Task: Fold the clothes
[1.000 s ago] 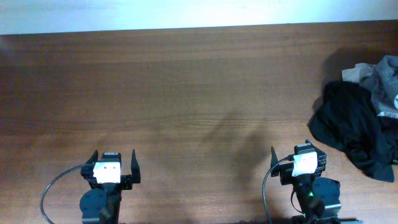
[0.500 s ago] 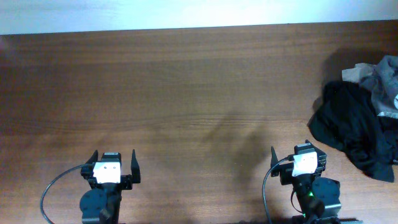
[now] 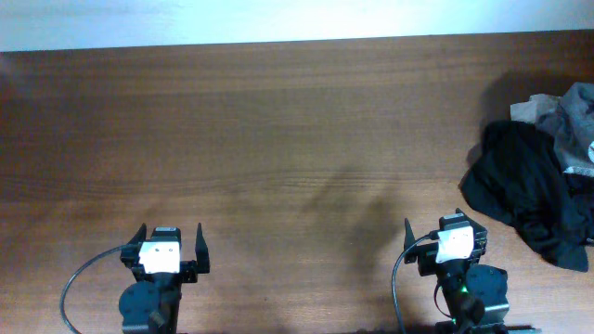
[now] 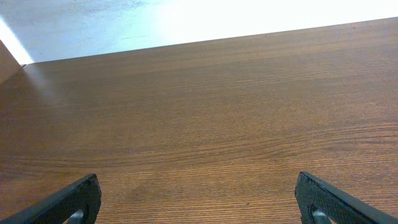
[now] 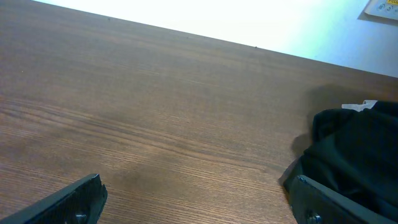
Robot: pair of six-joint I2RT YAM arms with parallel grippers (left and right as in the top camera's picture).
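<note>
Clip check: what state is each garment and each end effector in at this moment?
Black fabric garment: crumpled in a heap, unfolded.
Grey fabric garment: crumpled, unfolded, bunched against the black one.
Left end effector: open, holding nothing.
Right end effector: open, holding nothing.

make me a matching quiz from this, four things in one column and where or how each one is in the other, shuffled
Things:
1 left gripper
2 right gripper
3 black garment
4 grey garment

Places and states:
a crumpled, right side, the cloth closest to the arms
b far right edge, beyond the darker cloth
c open, near left, far from the clothes
d open, near right, next to the clothes

Pairs: 1-c, 2-d, 3-a, 4-b
</note>
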